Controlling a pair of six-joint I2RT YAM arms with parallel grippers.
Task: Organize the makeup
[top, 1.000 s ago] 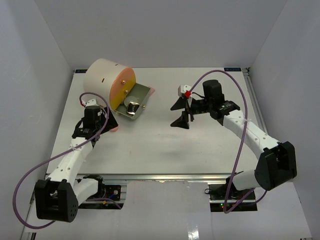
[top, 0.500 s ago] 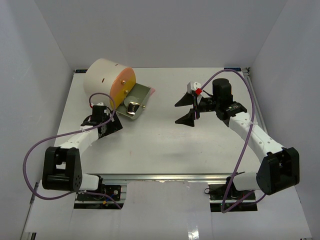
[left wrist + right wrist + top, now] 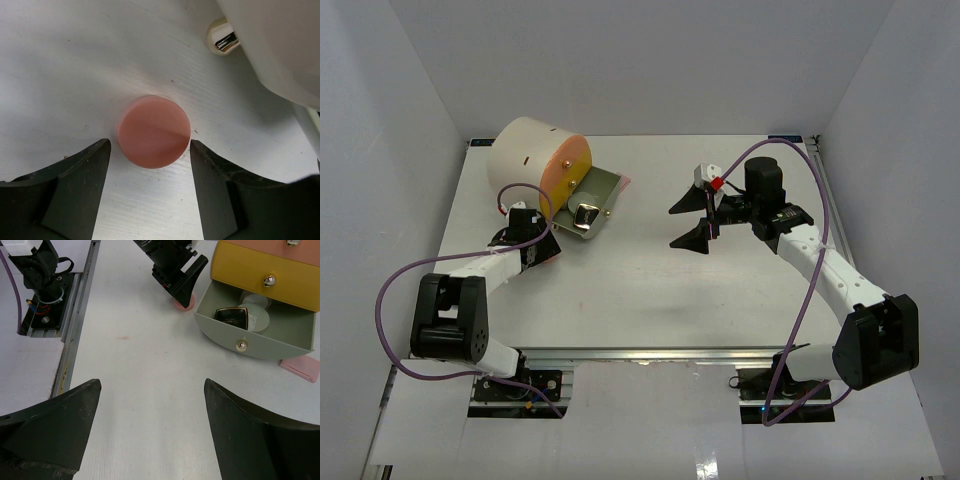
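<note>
A round pink pad (image 3: 153, 132) lies flat on the table beside the cream cylinder. My left gripper (image 3: 150, 146) is open and low, one finger on each side of the pad, not touching it. In the top view the left gripper (image 3: 542, 245) covers the pad. The right wrist view shows the pad (image 3: 184, 303) under the left fingers. A black-gold square compact (image 3: 232, 316) and a clear round jar (image 3: 256, 317) lie in the open grey-green drawer (image 3: 260, 347). My right gripper (image 3: 688, 222) is open and empty above the table's middle right.
The large cream cylinder (image 3: 525, 155) stands at the back left, with a yellow drawer front (image 3: 260, 275) above the open drawer (image 3: 605, 185). A flat pink rectangular piece (image 3: 299, 369) lies on the table by the drawer's far side. A small cream foot (image 3: 222, 37) sticks out under the cylinder.
</note>
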